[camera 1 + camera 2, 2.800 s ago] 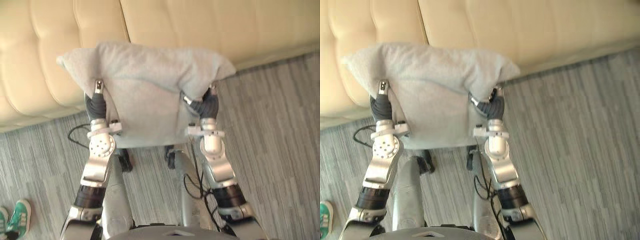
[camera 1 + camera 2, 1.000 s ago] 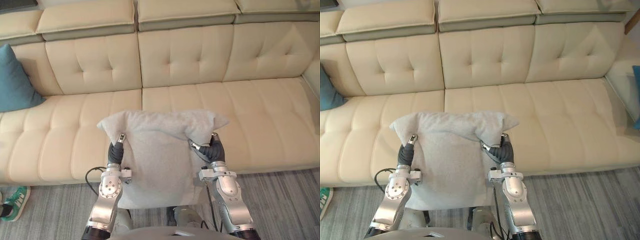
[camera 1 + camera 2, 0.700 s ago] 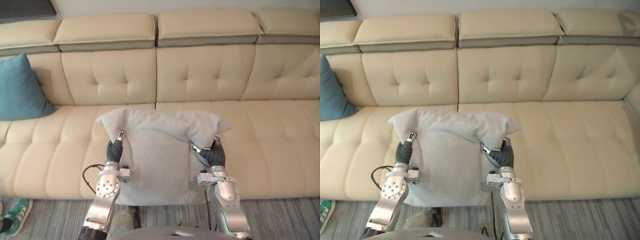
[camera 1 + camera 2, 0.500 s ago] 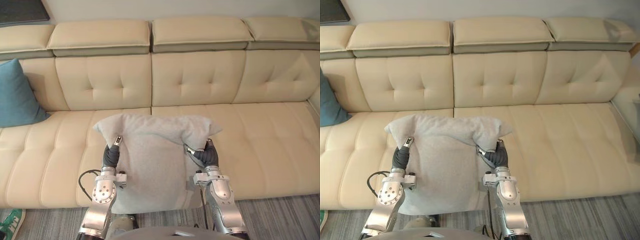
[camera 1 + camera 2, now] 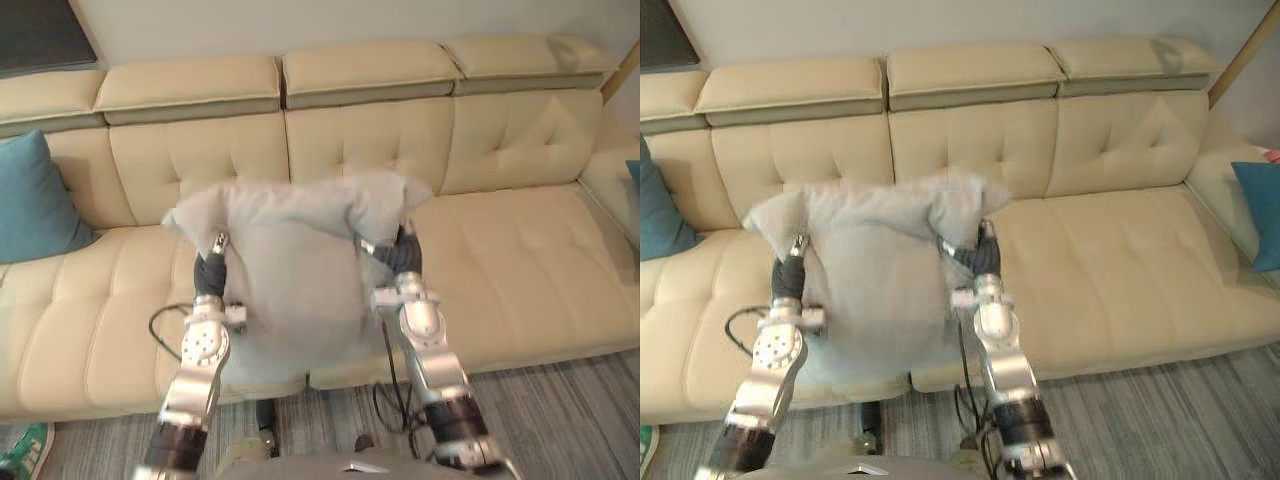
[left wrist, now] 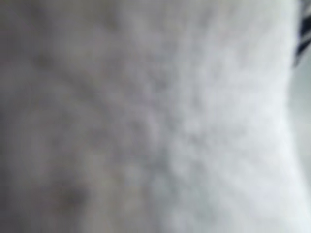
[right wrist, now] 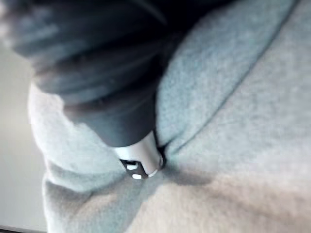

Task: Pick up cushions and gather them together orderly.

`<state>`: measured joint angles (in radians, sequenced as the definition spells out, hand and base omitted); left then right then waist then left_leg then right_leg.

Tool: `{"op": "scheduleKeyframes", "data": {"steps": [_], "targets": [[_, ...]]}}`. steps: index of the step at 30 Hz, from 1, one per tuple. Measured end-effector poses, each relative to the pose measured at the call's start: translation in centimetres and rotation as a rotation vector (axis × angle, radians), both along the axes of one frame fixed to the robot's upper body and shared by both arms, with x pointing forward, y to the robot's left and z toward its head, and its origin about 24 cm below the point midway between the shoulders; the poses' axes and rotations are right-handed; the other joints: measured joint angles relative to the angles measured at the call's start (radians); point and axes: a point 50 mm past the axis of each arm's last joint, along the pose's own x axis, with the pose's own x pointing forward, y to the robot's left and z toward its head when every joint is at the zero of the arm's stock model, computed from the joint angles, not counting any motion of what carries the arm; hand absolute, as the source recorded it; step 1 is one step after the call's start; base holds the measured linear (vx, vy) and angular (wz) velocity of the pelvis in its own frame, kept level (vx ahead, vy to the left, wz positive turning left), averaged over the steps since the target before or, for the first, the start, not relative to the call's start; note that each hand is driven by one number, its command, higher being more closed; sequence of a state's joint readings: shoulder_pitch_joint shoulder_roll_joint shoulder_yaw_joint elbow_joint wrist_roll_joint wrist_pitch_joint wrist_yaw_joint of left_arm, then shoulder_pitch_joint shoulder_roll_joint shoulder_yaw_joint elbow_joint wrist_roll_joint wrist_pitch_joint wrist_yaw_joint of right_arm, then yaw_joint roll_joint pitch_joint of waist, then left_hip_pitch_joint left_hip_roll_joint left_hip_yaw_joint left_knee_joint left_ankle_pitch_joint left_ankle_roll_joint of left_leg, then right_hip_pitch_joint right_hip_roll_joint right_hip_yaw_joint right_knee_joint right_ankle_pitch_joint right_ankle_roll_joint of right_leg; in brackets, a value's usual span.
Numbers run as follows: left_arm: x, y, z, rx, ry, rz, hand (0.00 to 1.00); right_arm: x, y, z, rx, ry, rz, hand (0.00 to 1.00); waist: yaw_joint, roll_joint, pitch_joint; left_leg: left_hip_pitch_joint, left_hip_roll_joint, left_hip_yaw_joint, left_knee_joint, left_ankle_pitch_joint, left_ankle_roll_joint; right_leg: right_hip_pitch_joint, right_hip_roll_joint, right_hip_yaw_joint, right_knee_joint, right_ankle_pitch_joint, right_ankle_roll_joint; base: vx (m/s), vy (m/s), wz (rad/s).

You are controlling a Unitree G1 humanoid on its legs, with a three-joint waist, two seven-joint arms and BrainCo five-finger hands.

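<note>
A pale grey cushion (image 5: 285, 260) hangs upright between my two hands in front of the cream sofa (image 5: 510, 260), its top corners level with the backrest. My left hand (image 5: 207, 278) grips its left side, the thumb lying over the front and the fingers behind. On the right side my right hand (image 5: 400, 258) holds it the same way. In the right wrist view a silver finger (image 7: 141, 160) digs into a fold of the grey cushion (image 7: 243, 121). Grey cushion fabric (image 6: 155, 116) shows close up in the left wrist view.
A teal cushion (image 5: 30, 195) leans on the sofa's far left seat. Another blue cushion (image 5: 1260, 210) sits at the sofa's right end. Grey striped floor (image 5: 570, 400) runs along the sofa's front, with a person's green shoe (image 5: 22, 462) at the lower left.
Both hands have lifted the grey cushion from over the seat to in front of the backrest. The camera has also shifted, so the right blue cushion has come into view.
</note>
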<state>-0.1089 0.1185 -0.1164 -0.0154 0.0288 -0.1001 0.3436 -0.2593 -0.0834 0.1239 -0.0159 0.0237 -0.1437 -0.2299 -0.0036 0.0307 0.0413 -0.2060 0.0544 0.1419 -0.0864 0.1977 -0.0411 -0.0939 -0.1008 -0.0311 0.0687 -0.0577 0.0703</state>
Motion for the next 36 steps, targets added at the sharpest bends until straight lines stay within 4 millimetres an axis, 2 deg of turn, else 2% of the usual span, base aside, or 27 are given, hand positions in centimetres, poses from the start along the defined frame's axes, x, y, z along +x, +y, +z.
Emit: {"op": "scheduleKeyframes", "data": {"steps": [2,5,11,12,13,15,16,18,19,21,23,26,27,30,36], "targets": [[1.7,0.0,1.8,0.026,-0.061,0.004,1.0,1.1,0.2,2.3,0.003,-0.077,-0.023,1.0,-0.007,-0.003,0.009,-0.035,0.005,-0.004,0.0,0.016,0.0,-0.023,0.003,0.001,-0.019,0.034,0.011,-0.07,0.013,-0.1],[4.4,0.2,4.3,0.068,-0.123,0.03,1.0,2.8,0.9,5.4,0.016,-0.164,-0.046,1.0,-0.005,0.007,0.031,-0.077,0.008,-0.005,0.0,0.032,-0.002,-0.065,0.005,0.008,-0.023,0.061,0.03,-0.09,0.014,-0.04],[8.3,0.1,12.5,0.104,-0.332,0.067,1.0,4.6,0.6,12.7,0.11,-0.357,-0.13,1.0,0.023,0.05,0.109,-0.181,0.014,-0.005,0.0,0.031,-0.002,-0.174,0.005,0.003,-0.009,0.093,0.045,-0.06,0.003,0.01],[8.6,0.0,13.2,0.109,-0.346,0.067,1.0,4.6,0.5,13.2,0.122,-0.371,-0.141,1.0,0.026,0.053,0.117,-0.188,0.014,-0.005,0.0,0.031,-0.002,-0.182,0.005,0.0,-0.005,0.093,0.046,-0.04,-0.001,0.05],[9.2,-0.2,15.4,0.112,-0.394,0.076,1.0,4.5,0.2,14.8,0.162,-0.416,-0.17,1.0,0.032,0.059,0.135,-0.21,0.014,-0.004,0.0,0.032,-0.003,-0.212,0.002,-0.008,0.014,0.093,0.051,-0.02,-0.003,0.04],[9.7,-0.4,18.4,0.121,-0.46,0.087,1.0,4.3,0.0,17.1,0.217,-0.479,-0.194,1.0,0.038,0.065,0.158,-0.243,0.014,-0.003,0.0,0.046,-0.023,-0.261,-0.001,-0.009,0.055,0.08,0.056,-0.01,-0.002,0.02],[9.8,-0.5,19.2,0.123,-0.477,0.089,1.0,4.2,0.0,17.7,0.232,-0.495,-0.197,1.0,0.039,0.066,0.165,-0.251,0.014,-0.003,0.0,0.053,-0.03,-0.274,-0.002,-0.009,0.068,0.075,0.058,0.0,0.0,0.0],[9.8,-1.1,23.2,0.123,-0.568,0.088,1.0,3.7,-0.1,20.6,0.32,-0.573,-0.235,1.0,0.043,0.073,0.201,-0.29,0.007,-0.003,0.006,0.106,-0.029,-0.34,-0.012,-0.009,0.141,0.036,0.06,0.04,-0.011,0.1],[9.8,-1.2,24.1,0.124,-0.585,0.088,1.0,3.7,-0.1,21.3,0.341,-0.582,-0.24,1.0,0.044,0.074,0.21,-0.3,0.004,-0.005,0.006,0.122,-0.03,-0.355,-0.016,-0.01,0.16,0.025,0.06,0.04,-0.025,0.21],[9.2,-1.5,28.4,0.121,-0.675,0.099,1.0,3.2,0.3,24.8,0.41,-0.651,-0.245,1.0,0.053,0.076,0.24,-0.366,-0.008,-0.008,0.006,0.152,-0.067,-0.46,-0.035,-0.009,0.249,-0.017,0.059,0.02,-0.06,0.18],[8.5,-1.2,30.6,0.103,-0.733,0.112,1.0,2.5,0.9,26.2,0.434,-0.692,-0.237,1.0,0.067,0.078,0.243,-0.429,-0.006,-0.007,0.007,0.162,-0.08,-0.543,-0.036,-0.01,0.295,-0.031,0.052,0.01,-0.068,0.04],[8.1,-1.1,31.4,0.098,-0.756,0.116,1.0,2.3,1.3,26.5,0.464,-0.696,-0.245,1.0,0.067,0.077,0.273,-0.458,-0.006,-0.006,0.007,0.172,-0.084,-0.587,-0.037,-0.015,0.34,-0.056,0.043,0.04,-0.066,0.12],[8.1,-1.0,31.4,0.094,-0.755,0.118,1.0,2.1,1.5,26.6,0.472,-0.699,-0.248,1.0,0.067,0.078,0.279,-0.487,-0.009,-0.004,0.007,0.2,-0.101,-0.617,-0.042,-0.02,0.357,-0.064,0.037,0.05,-0.08,0.18],[7.9,-0.5,31.6,0.07,-0.763,0.13,1.0,1.8,2.0,27.3,0.484,-0.713,-0.235,1.0,0.079,0.077,0.284,-0.531,0.0,-0.002,0.007,0.211,-0.092,-0.674,-0.036,-0.027,0.384,-0.074,0.025,0.03,-0.099,0.02],[7.3,0.5,32.3,-0.003,-0.794,0.151,1.0,0.8,3.3,29.0,0.504,-0.75,-0.191,1.0,0.08,0.079,0.317,-0.613,0.006,-0.004,0.007,0.222,-0.08,-0.788,-0.033,-0.038,0.47,-0.111,0.005,0.02,-0.1,0.06]]}}
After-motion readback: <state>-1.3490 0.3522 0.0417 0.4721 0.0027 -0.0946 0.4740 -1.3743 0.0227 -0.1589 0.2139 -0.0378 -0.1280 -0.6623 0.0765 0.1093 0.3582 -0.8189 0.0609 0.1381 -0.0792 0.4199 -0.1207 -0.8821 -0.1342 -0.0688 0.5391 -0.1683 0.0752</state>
